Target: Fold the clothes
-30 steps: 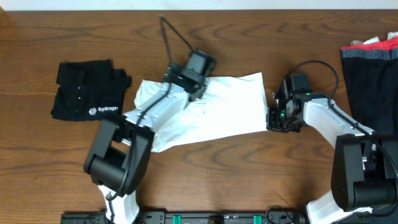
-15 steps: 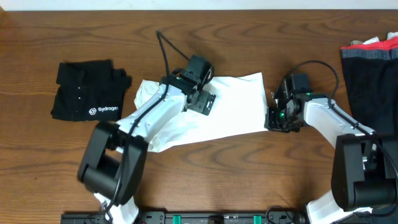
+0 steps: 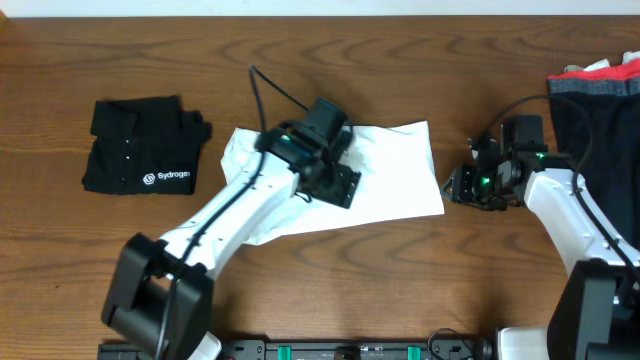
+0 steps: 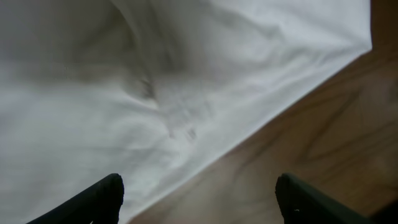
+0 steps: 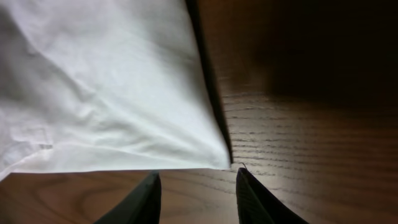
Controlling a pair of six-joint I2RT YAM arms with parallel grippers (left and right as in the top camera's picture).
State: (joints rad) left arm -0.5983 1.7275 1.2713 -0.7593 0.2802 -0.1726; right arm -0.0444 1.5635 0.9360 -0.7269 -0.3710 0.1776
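Observation:
A plain white T-shirt [image 3: 395, 170] lies crumpled across the middle of the wooden table. My left gripper [image 3: 338, 184] hovers over its middle. In the left wrist view the left gripper [image 4: 199, 200] is open, its fingertips [image 4: 107, 194] wide apart above the white T-shirt [image 4: 124, 93] and its lower hem edge. My right gripper [image 3: 460, 187] stands just right of the shirt's right edge, apart from it. Seen from the right wrist, the right gripper [image 5: 196, 198] is open over bare wood, with the T-shirt's corner [image 5: 211, 155] just ahead of the tips.
A folded black shirt [image 3: 140, 155] with white lettering lies at the left of the table. A pile of dark clothes [image 3: 600, 120] with a red piece [image 3: 598, 68] on top sits at the right edge, close behind my right arm.
My right gripper has opened, let go of the shirt's right edge and drawn back to the right. My left gripper has slid rightward and nearer across the shirt.

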